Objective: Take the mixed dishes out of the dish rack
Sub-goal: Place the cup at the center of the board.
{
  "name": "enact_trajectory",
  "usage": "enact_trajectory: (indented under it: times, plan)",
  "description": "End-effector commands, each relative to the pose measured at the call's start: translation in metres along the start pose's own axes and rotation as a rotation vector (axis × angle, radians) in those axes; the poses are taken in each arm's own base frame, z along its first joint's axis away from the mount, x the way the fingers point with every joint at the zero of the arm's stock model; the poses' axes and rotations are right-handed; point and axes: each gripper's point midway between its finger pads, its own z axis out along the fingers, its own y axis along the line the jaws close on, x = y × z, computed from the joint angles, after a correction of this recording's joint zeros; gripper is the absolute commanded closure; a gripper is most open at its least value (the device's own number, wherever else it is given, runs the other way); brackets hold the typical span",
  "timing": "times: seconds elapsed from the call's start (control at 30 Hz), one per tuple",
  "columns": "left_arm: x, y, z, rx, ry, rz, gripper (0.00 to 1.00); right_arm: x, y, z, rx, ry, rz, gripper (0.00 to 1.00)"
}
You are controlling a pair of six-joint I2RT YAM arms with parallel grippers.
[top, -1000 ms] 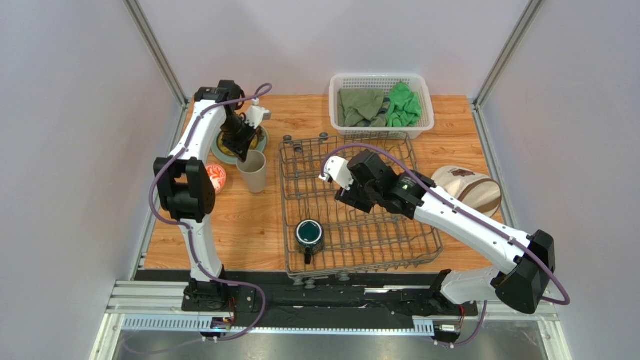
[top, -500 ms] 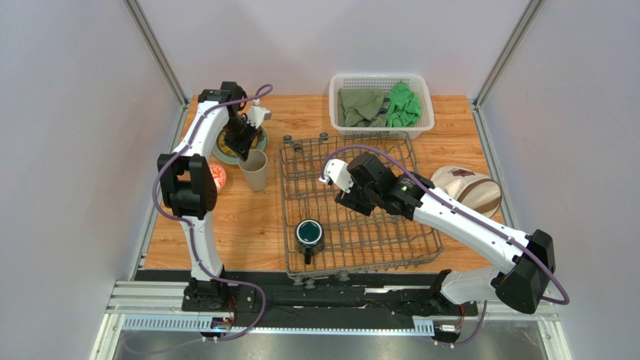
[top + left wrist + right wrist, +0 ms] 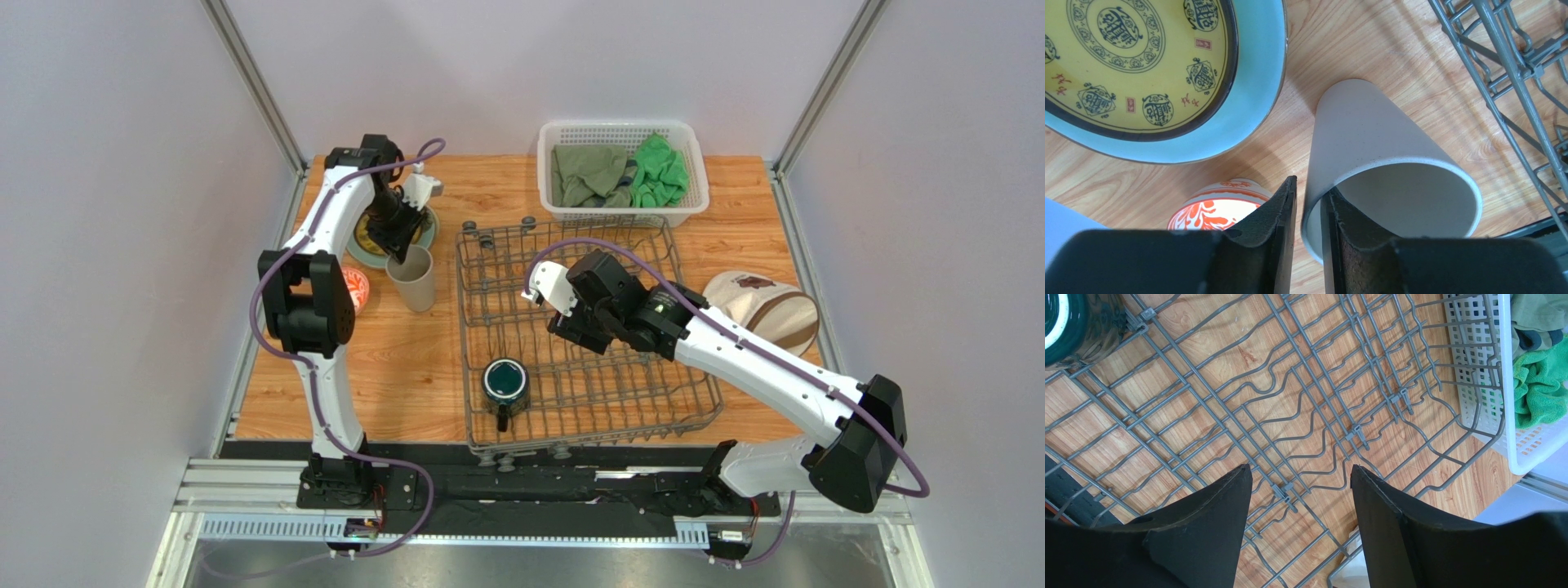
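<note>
The wooden table (image 3: 417, 368) carries the grey wire dish rack (image 3: 638, 392) at its middle. The rack holds one dish, a dark teal mug (image 3: 504, 382), lying among the wires at the near left corner. The right gripper (image 3: 1301, 478) hangs over the rack's bare wires with its jaws wide apart and nothing between them. Just beyond the rack's far edge sits a white mesh basket (image 3: 622, 129) that holds an olive cloth (image 3: 589, 172) and a bright green cloth (image 3: 659, 172). A beige cap-like fabric piece (image 3: 767, 306) lies to the right of the rack. Left of the rack is the yellow-and-green plate (image 3: 1137, 67), whose yellow centre bears round medallions of Chinese-style characters and small red seal marks, too stylised to read. The tall beige cup (image 3: 1376, 147) stands upright just beside the plate, between it and the rack. The left gripper (image 3: 1308, 196) straddles the cup's rim, one finger inside and one outside. Its jaws are nearly together, but a thin sliver shows by the outer finger, so I cannot tell whether they grip. The small red-and-white patterned bowl (image 3: 1220, 205) sits near the cup.
</note>
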Motion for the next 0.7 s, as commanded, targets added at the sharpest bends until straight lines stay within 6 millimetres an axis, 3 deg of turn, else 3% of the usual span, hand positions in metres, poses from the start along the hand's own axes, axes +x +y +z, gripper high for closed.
enact_trajectory:
  times: [0.0, 0.33, 0.6, 0.67]
  plan:
    - [-0.002, 0.000, -0.005, 0.000, -0.024, -0.014, 0.65, -0.008, 0.000, -0.003, -0.008, -0.044, 0.026, 0.34]
    - [-0.007, -0.006, -0.037, -0.022, -0.083, 0.001, 0.44, -0.017, 0.023, -0.004, -0.133, -0.074, 0.054, 0.33]
    - [-0.015, -0.015, -0.077, -0.044, -0.178, 0.016, 0.20, -0.034, 0.060, -0.005, -0.305, -0.090, 0.111, 0.35]
    - [-0.017, -0.018, -0.088, -0.055, -0.206, 0.019, 0.18, -0.041, 0.065, -0.007, -0.326, -0.105, 0.147, 0.35]
